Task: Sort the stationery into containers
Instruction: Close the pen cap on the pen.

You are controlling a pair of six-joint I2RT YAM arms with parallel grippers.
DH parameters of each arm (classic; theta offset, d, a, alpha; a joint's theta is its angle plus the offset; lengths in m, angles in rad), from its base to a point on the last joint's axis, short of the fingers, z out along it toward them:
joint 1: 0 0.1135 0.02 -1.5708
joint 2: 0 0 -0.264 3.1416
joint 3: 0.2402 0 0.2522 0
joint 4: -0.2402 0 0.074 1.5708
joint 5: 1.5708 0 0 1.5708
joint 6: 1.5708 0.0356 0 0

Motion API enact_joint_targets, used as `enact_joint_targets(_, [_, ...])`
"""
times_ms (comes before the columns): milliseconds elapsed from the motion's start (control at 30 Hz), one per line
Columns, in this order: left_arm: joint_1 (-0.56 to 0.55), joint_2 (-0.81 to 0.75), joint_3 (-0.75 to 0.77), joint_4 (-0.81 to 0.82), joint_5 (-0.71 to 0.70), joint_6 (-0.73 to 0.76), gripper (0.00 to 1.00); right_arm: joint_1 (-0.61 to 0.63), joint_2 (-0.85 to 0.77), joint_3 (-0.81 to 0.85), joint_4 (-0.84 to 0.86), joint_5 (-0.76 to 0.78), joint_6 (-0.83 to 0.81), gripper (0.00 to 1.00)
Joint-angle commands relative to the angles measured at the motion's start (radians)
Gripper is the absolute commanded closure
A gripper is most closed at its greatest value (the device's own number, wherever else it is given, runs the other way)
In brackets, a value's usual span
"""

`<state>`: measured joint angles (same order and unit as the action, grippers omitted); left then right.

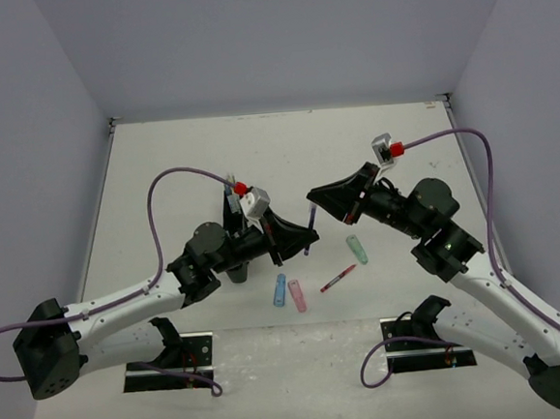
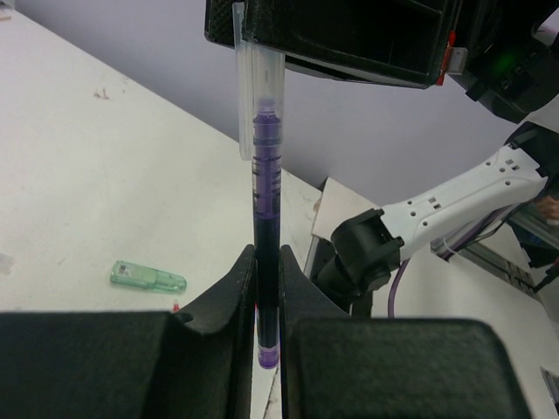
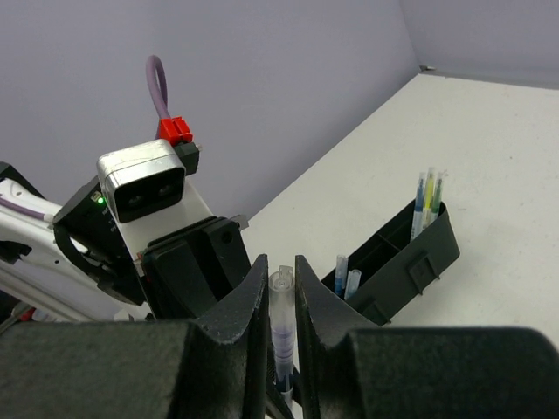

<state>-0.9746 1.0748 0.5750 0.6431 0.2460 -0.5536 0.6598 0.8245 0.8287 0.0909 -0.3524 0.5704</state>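
Note:
A purple pen (image 1: 310,228) with a clear cap stands nearly upright above the table, held at both ends. My left gripper (image 2: 267,253) is shut on its lower barrel (image 2: 266,175). My right gripper (image 3: 280,266) is shut on the clear cap (image 3: 281,305). The two grippers, left (image 1: 304,237) and right (image 1: 318,197), meet over the table's middle. The black organiser (image 3: 410,253) holds yellow-green and blue pens (image 3: 428,196) at one end and two blue ones (image 3: 347,275) further along. From above, the organiser (image 1: 229,212) is mostly hidden behind my left wrist.
Loose on the table in front of the grippers lie a green chunky piece (image 1: 358,250), a blue one (image 1: 279,289), a pink one (image 1: 296,295) and a red pen (image 1: 338,279). The green piece (image 2: 148,278) also shows in the left wrist view. Walls enclose three sides.

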Motion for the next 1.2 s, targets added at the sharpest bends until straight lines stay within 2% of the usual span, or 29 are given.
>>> enact_joint_targets(0, [0.056, -0.061, 0.187, 0.128, 0.012, 0.039, 1.00, 0.021, 0.006, -0.107, -0.075, -0.115, -0.032, 1.00])
enact_joint_targets(333, [0.103, -0.071, 0.191, 0.138, 0.012, -0.006, 1.00, 0.021, -0.028, -0.159, -0.071, -0.119, -0.034, 1.00])
enact_joint_targets(467, [0.105, -0.060, 0.143, 0.147, 0.109, 0.044, 1.00, 0.021, -0.028, -0.113, -0.071, -0.140, -0.015, 1.00])
enact_joint_targets(500, [0.103, -0.054, 0.125, 0.158, 0.127, 0.042, 1.00, 0.021, -0.028, -0.099, -0.068, -0.148, -0.007, 0.97])
enact_joint_targets(533, [0.100, -0.047, 0.099, 0.182, 0.144, 0.036, 1.00, 0.021, -0.025, -0.081, -0.068, -0.149, 0.000, 0.86])
enact_joint_targets(567, [0.095, -0.047, 0.063, 0.193, 0.154, 0.034, 1.00, 0.021, -0.022, -0.057, -0.069, -0.149, 0.007, 0.84])
enact_joint_targets(733, [0.084, -0.052, -0.020, 0.228, 0.159, 0.011, 1.00, 0.021, 0.008, 0.017, -0.078, -0.143, 0.011, 0.87])
enact_joint_targets(767, [0.083, -0.054, -0.025, 0.225, 0.158, 0.011, 1.00, 0.021, 0.013, 0.023, -0.080, -0.143, 0.011, 0.84])
enact_joint_targets(833, [0.083, -0.060, -0.029, 0.196, 0.145, 0.020, 1.00, 0.022, 0.017, 0.031, -0.076, -0.139, 0.018, 0.64])
enact_joint_targets(1000, [0.083, -0.057, -0.017, 0.140, 0.126, 0.034, 1.00, 0.021, 0.024, 0.027, -0.058, -0.161, 0.030, 0.59])
enact_joint_targets(1033, [0.083, -0.054, -0.010, 0.131, 0.120, 0.038, 1.00, 0.021, 0.026, 0.024, -0.054, -0.164, 0.031, 0.59])
enact_joint_targets(1100, [0.083, -0.041, -0.004, 0.121, 0.134, 0.038, 1.00, 0.021, 0.028, 0.020, -0.047, -0.162, 0.035, 0.67])
enact_joint_targets(1167, [0.082, -0.032, 0.000, 0.112, 0.147, 0.037, 1.00, 0.021, 0.033, 0.024, -0.043, -0.166, 0.032, 0.84])
